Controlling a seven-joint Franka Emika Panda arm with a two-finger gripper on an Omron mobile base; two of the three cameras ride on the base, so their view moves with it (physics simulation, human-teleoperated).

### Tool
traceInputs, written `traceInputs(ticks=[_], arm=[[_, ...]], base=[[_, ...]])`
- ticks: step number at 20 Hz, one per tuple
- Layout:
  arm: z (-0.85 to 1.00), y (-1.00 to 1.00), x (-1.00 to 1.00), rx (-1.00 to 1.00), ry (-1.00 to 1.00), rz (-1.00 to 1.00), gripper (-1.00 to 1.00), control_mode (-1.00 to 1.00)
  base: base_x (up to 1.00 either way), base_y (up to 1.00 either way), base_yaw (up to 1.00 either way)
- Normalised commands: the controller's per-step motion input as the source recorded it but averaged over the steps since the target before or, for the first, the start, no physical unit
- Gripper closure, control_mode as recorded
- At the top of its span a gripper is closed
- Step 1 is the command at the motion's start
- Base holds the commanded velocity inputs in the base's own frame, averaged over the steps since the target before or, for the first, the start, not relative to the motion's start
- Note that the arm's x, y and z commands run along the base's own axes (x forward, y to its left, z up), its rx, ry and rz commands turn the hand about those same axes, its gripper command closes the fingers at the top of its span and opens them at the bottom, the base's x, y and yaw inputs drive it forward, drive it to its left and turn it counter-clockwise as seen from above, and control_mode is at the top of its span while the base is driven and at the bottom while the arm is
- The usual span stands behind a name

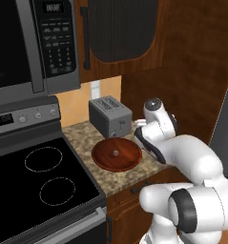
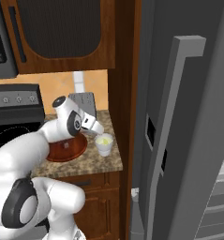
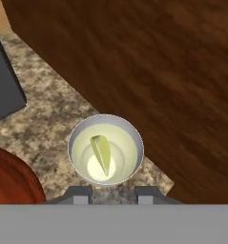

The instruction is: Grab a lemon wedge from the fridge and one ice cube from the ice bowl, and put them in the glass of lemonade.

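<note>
The glass of lemonade (image 3: pixel 134 138) stands on the speckled counter near its right end, a small whitish cup of pale yellow liquid (image 2: pixel 104 144). My gripper (image 3: pixel 113 193) hangs straight above it (image 2: pixel 97 130), jaws open and empty, and the lemon wedge (image 3: pixel 102 153) shows yellow-green inside the cup. Left of the glass sits the reddish-brown ice bowl (image 1: pixel 127 161) (image 2: pixel 57 153), with one pale ice cube (image 1: pixel 115 153) (image 2: pixel 65 145) in its middle. The grey fridge (image 2: pixel 188 117) stands to the right, a door open.
A grey toaster (image 1: pixel 110 116) stands behind the bowl against the wall. A brown wooden panel (image 3: pixel 158 71) rises right beside the glass. A black stove top (image 1: pixel 39 181) lies left of the counter, under a microwave (image 1: pixel 34 43).
</note>
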Motion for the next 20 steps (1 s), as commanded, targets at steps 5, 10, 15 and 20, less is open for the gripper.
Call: traceInputs(ticks=[5,10,15,20], arm=[[-0.21,-0.03,0.18,0.06,0.02,-0.19,1.00,-1.00],[-0.20,-0.18,0.19,0.05,0.00,-0.18,1.00,-1.00],[-0.20,-0.12,0.28,0.02,0.00,-0.18,1.00,-1.00],[-0.24,-0.07,0.40,0.00,0.00,-0.18,1.00,-1.00]], base=[[0.00,0.00,0.00],[0.00,0.00,0.00],[0.00,0.00,0.00],[0.00,0.00,0.00]])
